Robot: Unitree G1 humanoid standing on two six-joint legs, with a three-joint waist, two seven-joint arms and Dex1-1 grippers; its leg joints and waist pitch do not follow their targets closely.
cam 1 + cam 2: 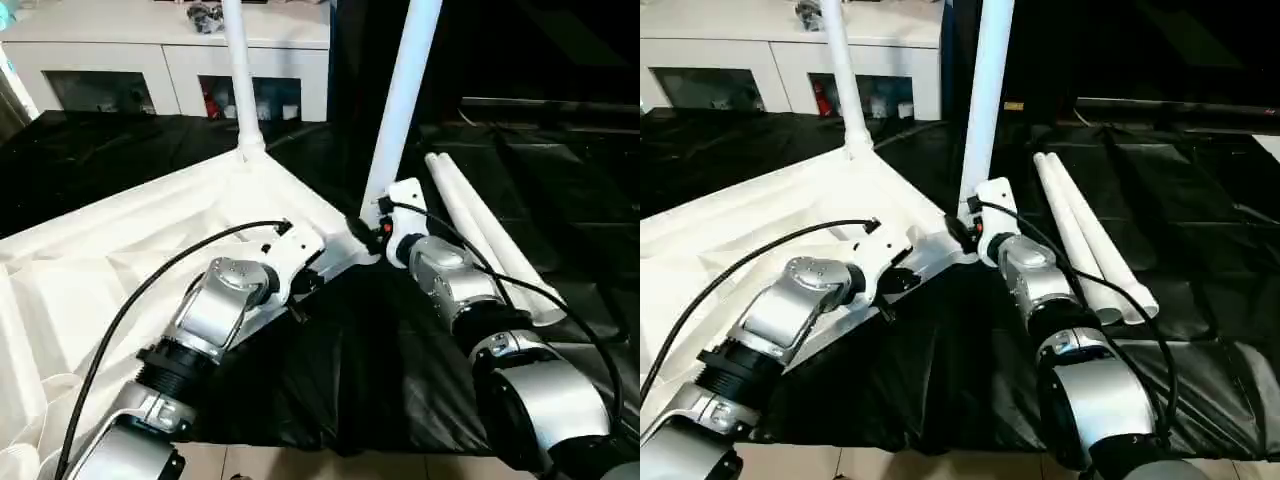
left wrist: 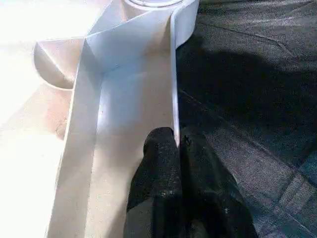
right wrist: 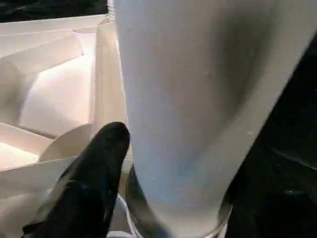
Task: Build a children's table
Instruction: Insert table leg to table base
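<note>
The children's table's white tabletop [image 1: 130, 240] lies upside down on a black cloth, ribs facing up. Two white legs stand upright in its corner sockets: one at the far corner [image 1: 240, 80], one at the near right corner [image 1: 400, 110]. Another two legs [image 1: 480, 230] lie loose side by side on the cloth to the right. My left gripper [image 2: 176, 136] is shut on the tabletop's thin side rim, a little short of the near right corner socket. My right gripper [image 1: 365, 232] sits at the base of the near upright leg [image 3: 188, 99], right above its socket.
A white cabinet [image 1: 170, 60] with glass doors stands behind the work. The black cloth [image 1: 350, 370] covers the work table under the tabletop and to the right; its front edge is above pale floor tiles near my forearms.
</note>
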